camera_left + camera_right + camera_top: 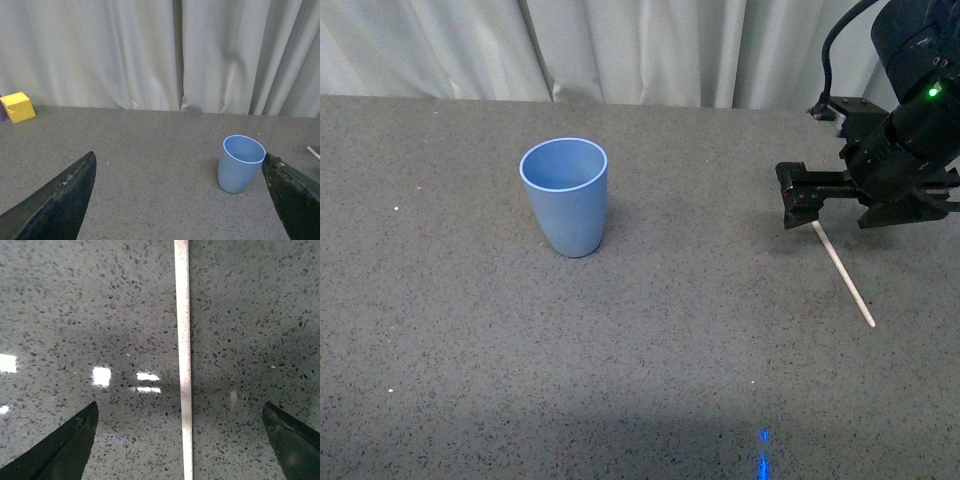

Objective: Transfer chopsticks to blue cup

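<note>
The blue cup point(565, 196) stands upright and empty on the grey speckled table, left of centre. It also shows in the left wrist view point(240, 163), close to one finger. The pale chopstick point(844, 274) lies flat on the table at the right. My right gripper point(830, 208) is open just above the chopstick's far end. In the right wrist view the chopstick point(183, 360) runs between the two spread fingers point(65, 450), touching neither. My left gripper point(182, 200) is open and empty; it does not show in the front view.
A yellow block point(17, 106) sits on the table by the pale curtain point(640, 50) that hangs behind the table's far edge. Blue light spots point(764, 455) show near the front edge.
</note>
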You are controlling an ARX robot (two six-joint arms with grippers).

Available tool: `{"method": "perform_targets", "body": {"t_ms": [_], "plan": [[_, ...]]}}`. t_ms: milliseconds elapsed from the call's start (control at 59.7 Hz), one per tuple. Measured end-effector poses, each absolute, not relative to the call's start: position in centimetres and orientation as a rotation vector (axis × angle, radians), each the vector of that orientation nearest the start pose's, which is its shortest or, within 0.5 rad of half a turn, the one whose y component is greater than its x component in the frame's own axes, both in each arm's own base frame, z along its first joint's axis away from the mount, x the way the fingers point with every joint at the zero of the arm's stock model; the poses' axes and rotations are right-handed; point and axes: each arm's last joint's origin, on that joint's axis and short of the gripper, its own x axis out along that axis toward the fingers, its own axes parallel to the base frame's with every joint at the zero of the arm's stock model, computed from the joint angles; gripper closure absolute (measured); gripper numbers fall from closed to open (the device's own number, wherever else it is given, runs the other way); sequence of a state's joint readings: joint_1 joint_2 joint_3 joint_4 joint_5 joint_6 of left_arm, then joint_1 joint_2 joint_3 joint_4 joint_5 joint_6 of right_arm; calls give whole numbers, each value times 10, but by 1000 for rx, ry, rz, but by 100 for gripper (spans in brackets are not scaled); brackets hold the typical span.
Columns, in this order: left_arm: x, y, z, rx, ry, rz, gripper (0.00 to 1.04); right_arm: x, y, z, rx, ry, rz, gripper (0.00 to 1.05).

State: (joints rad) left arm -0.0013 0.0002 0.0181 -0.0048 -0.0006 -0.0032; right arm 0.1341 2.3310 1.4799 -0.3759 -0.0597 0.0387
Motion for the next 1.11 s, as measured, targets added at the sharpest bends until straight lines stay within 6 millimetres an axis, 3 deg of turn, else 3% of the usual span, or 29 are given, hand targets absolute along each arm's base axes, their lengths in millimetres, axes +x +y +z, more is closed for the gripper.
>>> {"method": "perform_targets", "body": {"t_ms": [50, 385, 553, 838, 955, 1106], "plan": [[97, 0, 169, -3, -13, -1, 7, 438, 61, 54, -12, 1247, 139, 11], [97, 0, 169, -3, -13, -1, 7, 449, 63, 50, -36, 1259, 108, 80], [97, 0, 169, -3, -13, -1, 7, 450, 63, 50, -31, 1260, 104, 103], [97, 0, 169, -3, -13, -1, 7, 438, 64, 55, -16, 1106, 146, 104], [97, 0, 169, -3, -13, -1, 7, 426, 74, 87, 11, 905, 260, 104], [97, 0, 169, -3, -13, -1, 7, 412, 101, 154, 23, 564, 433, 104]]}}
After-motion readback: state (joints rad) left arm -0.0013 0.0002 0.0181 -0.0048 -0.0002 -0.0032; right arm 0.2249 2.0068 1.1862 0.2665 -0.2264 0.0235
